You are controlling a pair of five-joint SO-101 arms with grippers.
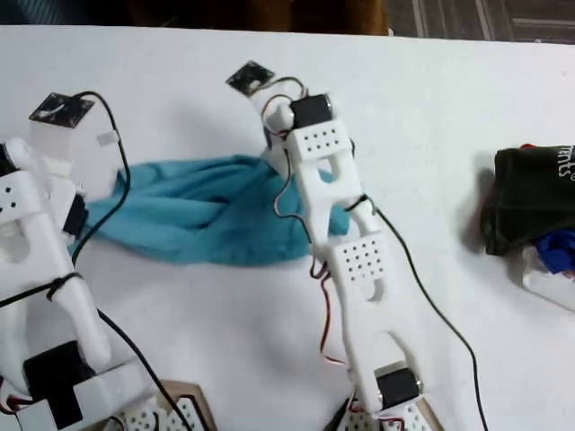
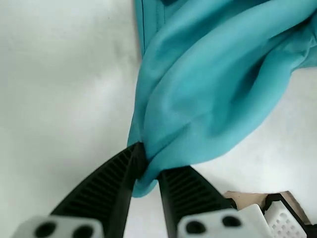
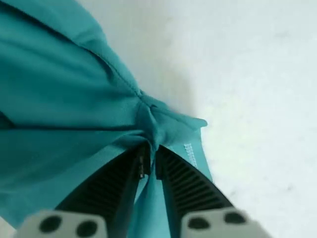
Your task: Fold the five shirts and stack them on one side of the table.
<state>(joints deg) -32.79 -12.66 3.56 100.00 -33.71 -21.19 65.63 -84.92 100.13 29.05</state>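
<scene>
fingers (image 2: 111, 184) pinch teal shirt (image 2: 208, 84) on white table (image 2: 59, 74)

My white plastic left arm (image 1: 40, 242) and right arm (image 1: 359, 260) stretch forward; black ribbed left gripper (image 2: 148, 166) and right gripper (image 3: 148, 153) both pinch the teal fabric shirt (image 1: 198, 215).

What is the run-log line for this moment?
left gripper: shut on teal shirt | right gripper: shut on teal shirt | dark shirt: lying apart

Bright, even light; soft shadows on table (image 1: 449, 108).
</scene>
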